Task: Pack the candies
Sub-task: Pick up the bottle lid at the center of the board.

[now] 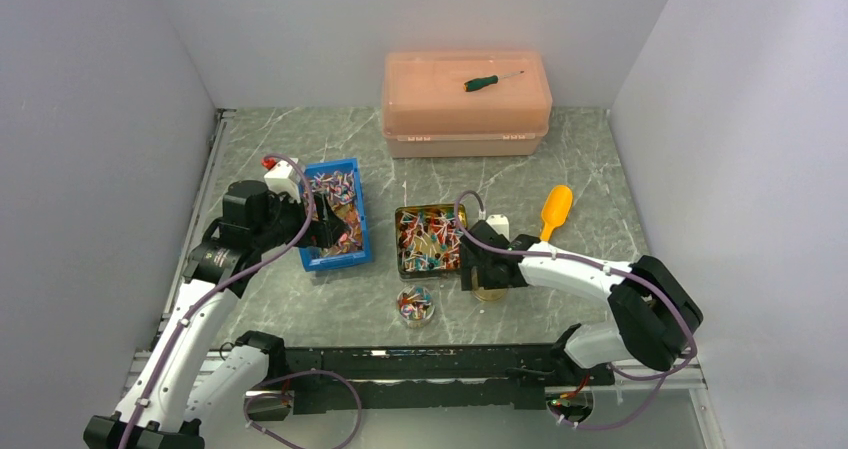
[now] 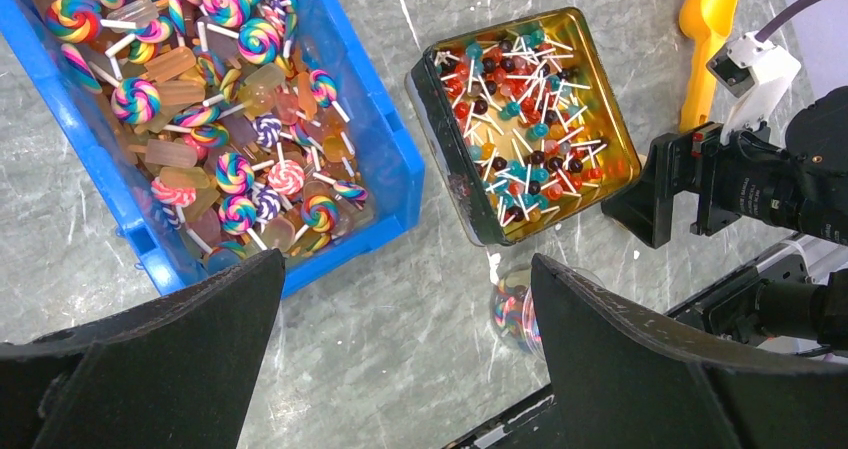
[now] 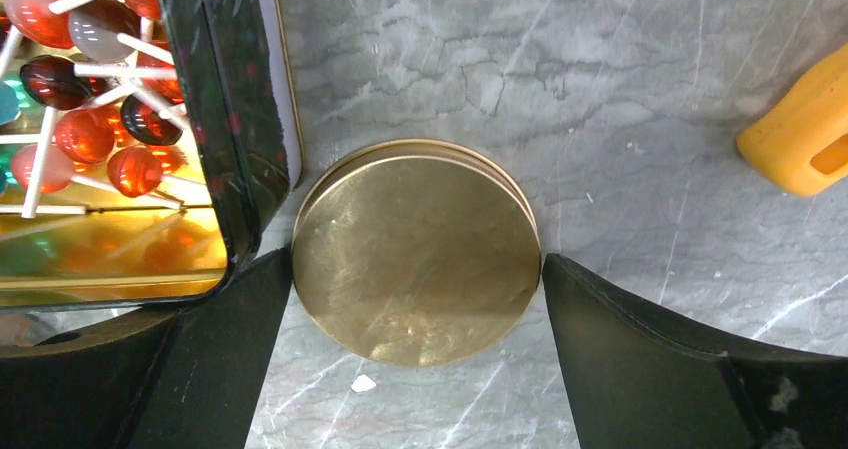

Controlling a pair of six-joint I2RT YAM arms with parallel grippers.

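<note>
Right under your right gripper [image 3: 416, 299] lies a round gold lid [image 3: 415, 254], flat on the marble table [image 3: 620, 89]. The jaws are spread wide, one finger [image 3: 230, 359] at each side of its rim; whether they press on it, you can't tell. Just beside the lid sits the square gold tin [image 2: 440, 149], with red, dark and teal candies [image 2: 525, 119] heaped inside. The orange scoop [image 1: 555, 209] lies on the table to the right of the lid.

Over on your left, the left gripper [image 2: 405, 269] hangs at the near edge of the blue bin [image 2: 395, 184], jaws wide apart and holding nothing. That bin is full of swirl lollipops too. A small round dish [image 1: 415, 306] with a few more sits between tin and arm bases. At the back, a green-handled screwdriver [image 1: 492, 81] rests on the peach box [image 1: 465, 119].
</note>
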